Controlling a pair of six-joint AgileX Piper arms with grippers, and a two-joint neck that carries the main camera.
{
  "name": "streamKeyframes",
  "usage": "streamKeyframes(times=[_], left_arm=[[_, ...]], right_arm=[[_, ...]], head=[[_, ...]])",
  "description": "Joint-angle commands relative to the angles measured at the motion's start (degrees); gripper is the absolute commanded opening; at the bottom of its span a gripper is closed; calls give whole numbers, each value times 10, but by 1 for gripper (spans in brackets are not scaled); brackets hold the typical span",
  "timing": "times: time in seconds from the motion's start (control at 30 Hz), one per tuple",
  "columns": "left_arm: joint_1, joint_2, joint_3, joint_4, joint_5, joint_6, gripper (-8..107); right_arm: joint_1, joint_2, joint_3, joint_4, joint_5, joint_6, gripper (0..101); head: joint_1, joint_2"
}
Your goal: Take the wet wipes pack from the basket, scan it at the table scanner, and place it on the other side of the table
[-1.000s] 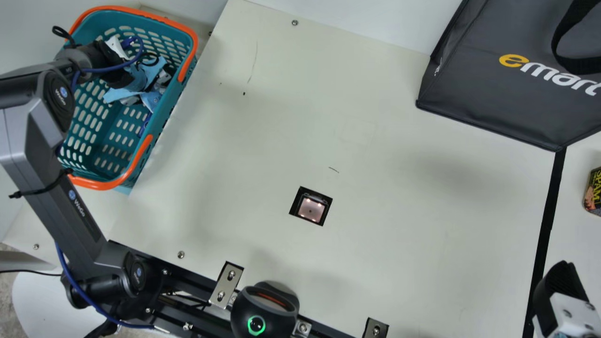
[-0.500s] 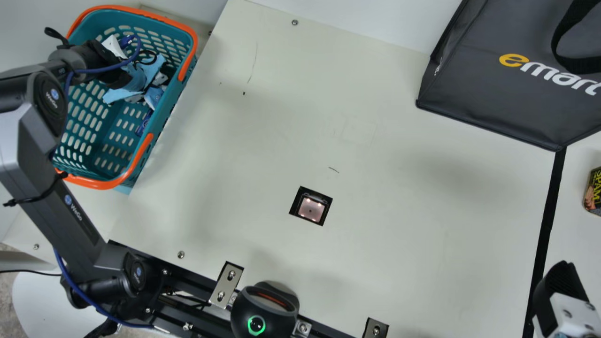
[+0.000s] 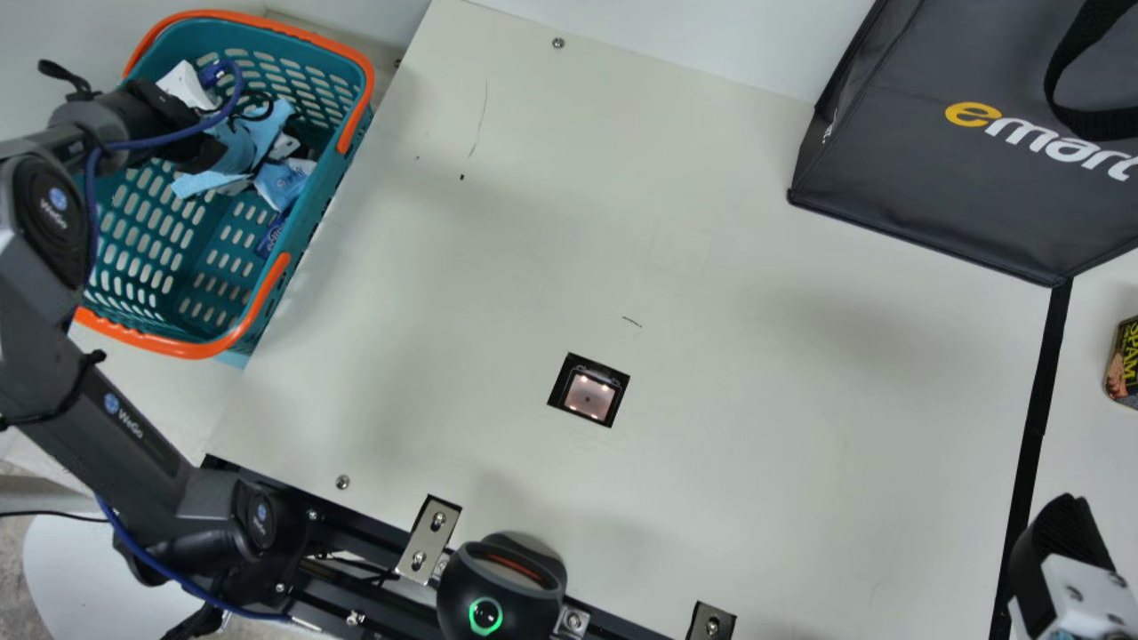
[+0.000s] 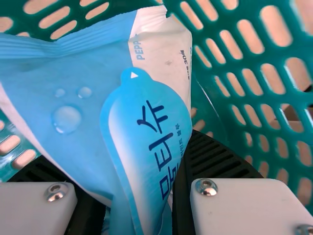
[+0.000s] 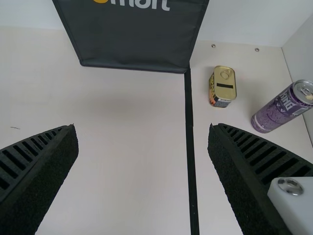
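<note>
1. The cream table [image 3: 756, 462] runs under my whole workspace, with a black strip [image 3: 1038, 400] across it.
2. At its far side I see the dark grey shopping bag [image 3: 916, 204], one bottom corner at the strip's end.
3. My left arm [image 3: 133, 427] reaches over the basket.
4. That teal basket [image 3: 267, 298], slotted and orange-rimmed, lies at the table's left edge in my main view.
5. My left gripper [image 3: 203, 153] is over the inside of the basket, its ribbed fingers closed on the wet wipes pack.
6. My right gripper [image 3: 1062, 533] is by the strip, well apart from the basket; its wrist view gives me spread fingers with nothing between them.
7. The light blue wet wipes pack [image 4: 146, 122] is in the basket, pinched and creased in my left gripper.
8. A purple drink can [image 5: 281, 112] is across the strip from the scanner, near the wall.
9. The rounded meat tin [image 5: 224, 85] sits between that can and the strip.
10. The lit table scanner [image 3: 589, 396] is set into the tabletop.
</note>
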Motion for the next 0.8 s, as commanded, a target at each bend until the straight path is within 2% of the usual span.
streamKeyframes(times=[0.0,0.47,0.77], left_arm=[[2,-16,7,-6,0,6,-8],[13,-145,60,-40,24,49,-8],[15,-239,75,-17,55,44,-8]], right_arm=[[0,0,0,0,0,0,95],[0,0,0,0,1,0,95],[0,0,0,0,1,0,95]], head=[[-17,2],[-17,2],[-17,2]])
